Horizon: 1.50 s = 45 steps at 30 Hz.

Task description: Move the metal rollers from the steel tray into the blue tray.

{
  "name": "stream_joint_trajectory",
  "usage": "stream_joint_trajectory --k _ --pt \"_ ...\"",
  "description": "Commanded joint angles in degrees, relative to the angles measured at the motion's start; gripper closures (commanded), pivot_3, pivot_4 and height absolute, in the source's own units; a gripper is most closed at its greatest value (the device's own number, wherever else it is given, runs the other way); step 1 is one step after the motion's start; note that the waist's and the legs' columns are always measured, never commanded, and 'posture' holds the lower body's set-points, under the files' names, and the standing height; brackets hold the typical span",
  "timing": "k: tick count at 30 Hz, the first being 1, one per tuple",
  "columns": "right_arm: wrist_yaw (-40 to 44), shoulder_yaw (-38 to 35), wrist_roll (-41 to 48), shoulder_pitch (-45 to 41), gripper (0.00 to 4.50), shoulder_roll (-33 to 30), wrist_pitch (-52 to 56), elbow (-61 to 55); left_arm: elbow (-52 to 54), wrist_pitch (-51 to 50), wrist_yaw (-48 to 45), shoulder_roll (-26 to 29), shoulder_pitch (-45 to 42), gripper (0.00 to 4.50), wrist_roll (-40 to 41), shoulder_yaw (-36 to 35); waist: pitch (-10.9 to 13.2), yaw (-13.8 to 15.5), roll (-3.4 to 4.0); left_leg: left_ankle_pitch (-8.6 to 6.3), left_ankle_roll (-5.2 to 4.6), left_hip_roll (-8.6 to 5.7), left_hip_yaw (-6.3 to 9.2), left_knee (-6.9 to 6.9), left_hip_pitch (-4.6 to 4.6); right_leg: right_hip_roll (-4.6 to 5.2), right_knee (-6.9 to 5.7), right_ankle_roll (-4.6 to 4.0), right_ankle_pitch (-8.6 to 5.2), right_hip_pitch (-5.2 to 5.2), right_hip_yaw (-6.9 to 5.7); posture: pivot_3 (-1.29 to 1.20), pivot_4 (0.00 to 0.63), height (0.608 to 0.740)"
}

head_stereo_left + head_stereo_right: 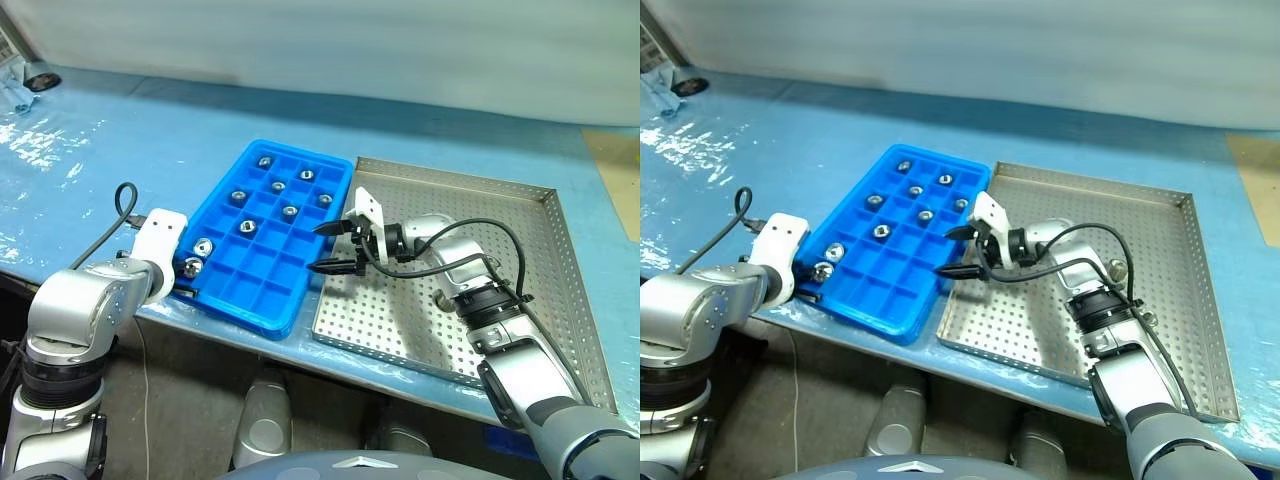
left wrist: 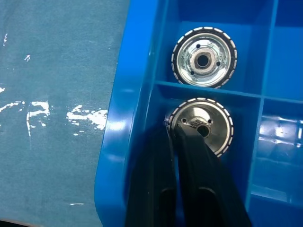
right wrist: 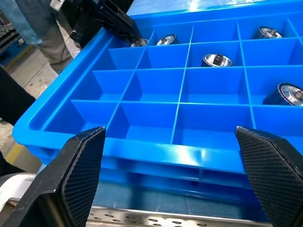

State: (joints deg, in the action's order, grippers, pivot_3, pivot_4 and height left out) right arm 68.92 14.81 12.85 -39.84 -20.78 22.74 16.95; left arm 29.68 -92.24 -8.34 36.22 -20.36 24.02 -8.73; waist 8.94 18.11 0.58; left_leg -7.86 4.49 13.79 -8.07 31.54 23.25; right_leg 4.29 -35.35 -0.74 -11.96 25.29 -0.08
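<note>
On the left, the left gripper [image 2: 187, 142] is reaching into a near-left compartment of the bright blue rectangular plastic tray [image 1: 262, 312], its jaws together on one of the small shiny silver metal rollers [image 2: 202, 125]. More rollers are sitting in compartments farther back. These rollers are looking hard, smooth and probably slippery and fairly heavy for their size; the centre hole or the ribbed rim seems the surest hold. To the right, the right gripper [image 1: 340, 247] is hanging with jaws wide apart and empty over the large square perforated steel tray [image 1: 548, 300]. A glossy blue-covered desk [image 1: 120, 150] is carrying both trays.
</note>
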Motion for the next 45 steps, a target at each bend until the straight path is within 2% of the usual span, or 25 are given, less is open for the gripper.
stream_joint_trajectory --k 1,14,25,31,35,43,45 --pt "0.2 -0.2 0.5 -0.5 0.0 0.3 -0.7 -1.8 3.9 -0.3 -0.7 2.5 -0.9 4.45 2.3 -2.2 0.0 0.1 -0.08 0.0 0.0 0.01 0.0 0.0 0.01 0.0 0.0 0.0 0.0 0.0 -0.02 0.52 0.15 0.74" --pt "0.0 0.0 0.2 0.3 0.0 0.5 -1.1 -1.5 7.7 -0.3 1.2 9.2 -2.1 4.45 9.8 -7.8 0.2 0.1 -0.39 0.01 0.02 0.05 0.02 0.01 -0.01 -0.01 -0.05 0.0 -0.01 -0.01 -0.04 0.52 0.15 0.74" --pt "0.0 0.2 0.0 0.3 0.0 0.8 -1.4 -0.8 8.1 -0.3 5.2 11.2 -2.4 4.45 18.7 -11.5 0.2 0.2 -0.4 0.02 0.04 0.04 0.04 0.03 -0.06 -0.01 -0.11 0.0 0.0 -0.04 -0.03 0.53 0.15 0.74" --pt "0.2 0.1 0.0 0.4 0.0 0.6 -1.3 -1.0 8.1 -0.3 8.4 10.6 -2.4 4.45 22.5 -12.3 0.2 0.2 -0.41 0.03 0.05 0.03 0.04 0.04 -0.05 -0.01 -0.11 0.0 0.0 -0.05 -0.03 0.53 0.15 0.74" --pt "0.2 0.0 0.3 0.1 0.0 0.8 -1.0 -1.3 8.5 -0.3 10.7 8.0 -1.7 4.45 23.9 -12.9 0.2 0.3 -0.41 0.03 0.06 0.03 0.05 0.04 -0.04 -0.01 -0.11 0.0 0.0 -0.05 -0.03 0.53 0.15 0.74" --pt "-2.4 -3.3 3.8 -2.1 0.0 4.3 1.5 -2.2 11.2 0.7 10.3 2.3 -2.8 4.45 21.2 -11.2 0.2 0.2 -0.44 0.04 0.06 0.03 0.07 0.07 -0.02 -0.01 -0.12 0.0 0.0 -0.05 -0.04 0.52 0.15 0.74" --pt "-3.9 -4.8 5.3 -3.1 0.0 5.7 3.3 -1.7 12.2 4.6 9.1 2.5 -2.1 4.45 19.8 -9.6 0.2 0.2 -0.45 0.04 0.06 0.04 0.08 0.07 -0.01 -0.01 -0.13 0.0 0.0 -0.04 -0.05 0.52 0.15 0.74"
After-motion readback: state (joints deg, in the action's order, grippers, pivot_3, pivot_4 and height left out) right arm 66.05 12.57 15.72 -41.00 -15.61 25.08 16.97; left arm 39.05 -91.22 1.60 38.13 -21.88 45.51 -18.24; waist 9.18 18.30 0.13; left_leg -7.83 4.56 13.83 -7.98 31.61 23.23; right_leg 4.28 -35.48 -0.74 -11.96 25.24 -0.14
